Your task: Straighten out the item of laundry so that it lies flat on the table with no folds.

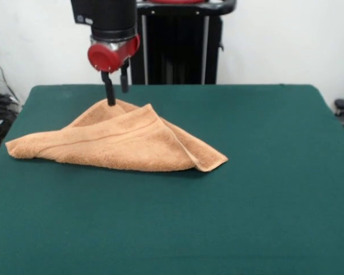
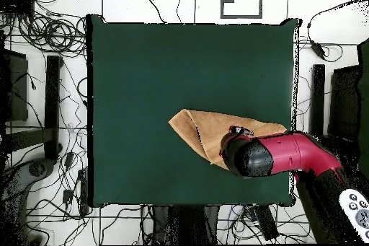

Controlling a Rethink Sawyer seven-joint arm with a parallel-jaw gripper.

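Folded towel [image 1: 123,143] on table [image 1: 264,217]; gripper [image 1: 117,91] spread above it (overhead hides fingers).

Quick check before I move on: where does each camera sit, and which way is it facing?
Front view: across the table from the robot, facing its pedestal; the arm drops from above, gripper open above the towel.
Overhead view: above the table, looking straight down, base at bottom; the red arm covers part of the towel.
Shared: towel, table, arm, turned half round.
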